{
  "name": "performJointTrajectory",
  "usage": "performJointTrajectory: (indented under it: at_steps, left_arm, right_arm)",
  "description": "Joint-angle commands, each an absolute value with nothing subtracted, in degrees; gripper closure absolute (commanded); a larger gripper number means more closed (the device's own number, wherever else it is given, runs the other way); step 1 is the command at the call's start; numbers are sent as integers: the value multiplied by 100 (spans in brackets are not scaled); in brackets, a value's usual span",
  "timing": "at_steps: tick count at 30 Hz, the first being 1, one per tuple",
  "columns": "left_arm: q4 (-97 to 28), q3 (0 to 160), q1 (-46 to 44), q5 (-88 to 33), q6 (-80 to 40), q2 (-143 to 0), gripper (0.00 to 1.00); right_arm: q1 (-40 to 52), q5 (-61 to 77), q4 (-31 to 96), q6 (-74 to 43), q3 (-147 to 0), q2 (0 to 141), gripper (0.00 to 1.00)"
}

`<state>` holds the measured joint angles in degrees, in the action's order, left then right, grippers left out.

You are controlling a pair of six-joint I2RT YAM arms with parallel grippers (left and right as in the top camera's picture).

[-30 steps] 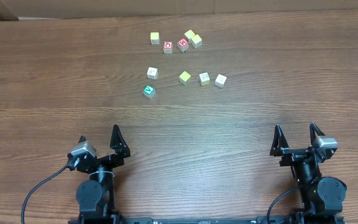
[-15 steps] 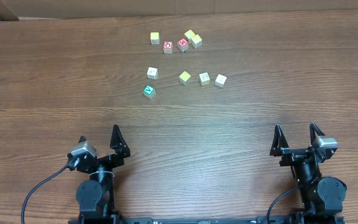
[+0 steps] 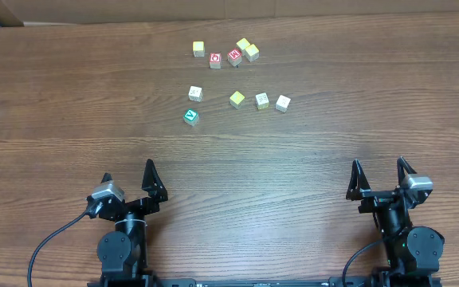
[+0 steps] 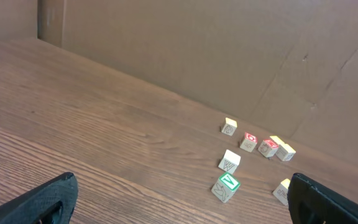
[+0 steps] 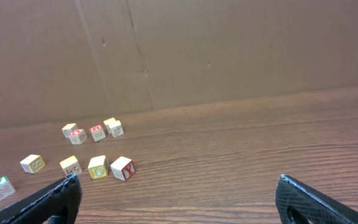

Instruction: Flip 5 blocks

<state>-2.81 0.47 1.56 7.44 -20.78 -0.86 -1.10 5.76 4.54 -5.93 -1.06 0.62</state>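
Note:
Five small wooden blocks lie in a loose row at mid-table: a cream one (image 3: 195,93), a green-topped one (image 3: 190,116), a yellow one (image 3: 237,99), a cream-and-green one (image 3: 262,100) and a cream one (image 3: 283,103). My left gripper (image 3: 127,170) rests open at the near left edge, far short of them. The left wrist view shows the green-topped block (image 4: 226,187) ahead between its fingers (image 4: 42,199). Open as well, my right gripper (image 3: 378,162) sits at the near right. Its view has the row of blocks (image 5: 98,167) far to the left.
A second cluster lies farther back: two red-faced cubes (image 3: 215,60) (image 3: 234,57) among yellow and cream cubes (image 3: 198,49) (image 3: 251,53). A cardboard wall (image 5: 229,43) closes off the table's far side. Bare wooden tabletop (image 3: 293,167) separates both grippers from the blocks.

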Motion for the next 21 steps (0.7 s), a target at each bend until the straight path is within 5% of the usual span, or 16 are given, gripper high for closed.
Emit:
performJointTrajectory:
  at_steps: [1,8,21]
  left_arm:
    - [-252,27,137,646,-1949,-25,0]
    - [-320,172,137,412,-1949,-25,0]
    - [-2375,1973,137,34,-1929,-67,0]
  right_arm:
    - [-126,611,425,-554,-45,16,0]
    - [-126,611,425,-554,-45,16,0]
    - [-126,611,425,-554,-45,16,0]
